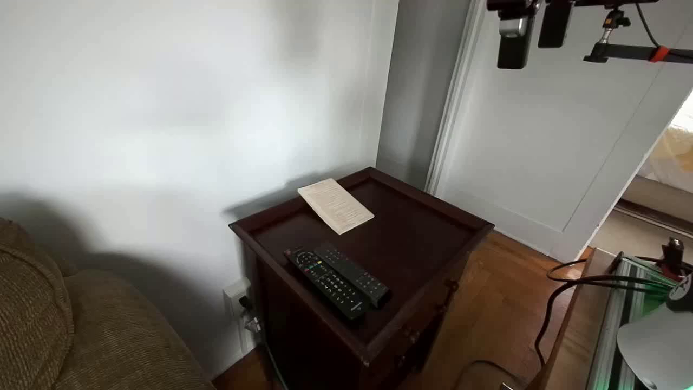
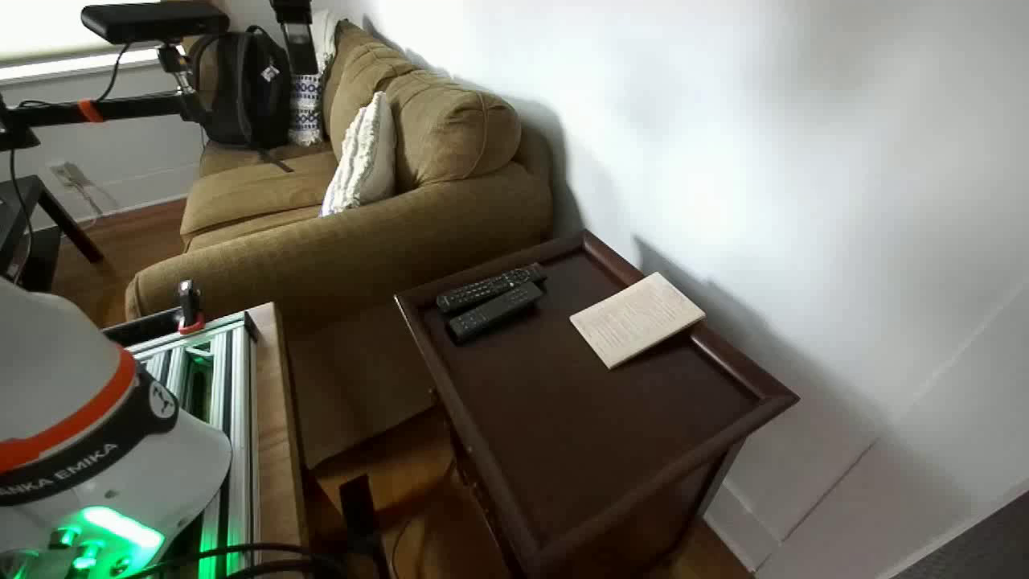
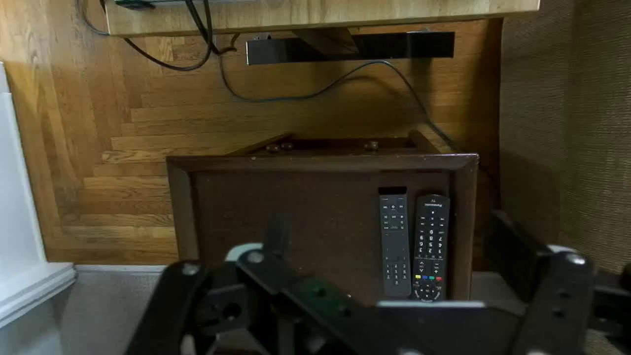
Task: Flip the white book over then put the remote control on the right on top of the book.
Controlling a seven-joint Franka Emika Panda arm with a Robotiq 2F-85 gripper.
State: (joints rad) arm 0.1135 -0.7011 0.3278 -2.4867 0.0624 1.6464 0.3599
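The book (image 1: 337, 207) is cream — both remotes (image 1: 331, 284) black, table (image 2: 611, 442) dark brown.

On the rounded white arm housing (image 2: 60, 350), an orange-red band (image 2: 72, 419) is bordering a black collar (image 2: 131, 417), which is displaying pale "ANKA EMIKA" lettering (image 2: 60, 470) and a round emblem (image 2: 162, 400); a green light (image 2: 122, 527) is glowing below. The black, bar-linked gripper (image 3: 389, 224) is showing silvery round screw heads (image 3: 255, 256).

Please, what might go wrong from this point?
The white book overlaps the side table's rim beside the wall, so flipping might push it over that edge. The Panasonic remote and slimmer remote lie close together, so the end effector may nudge one while grasping the other.
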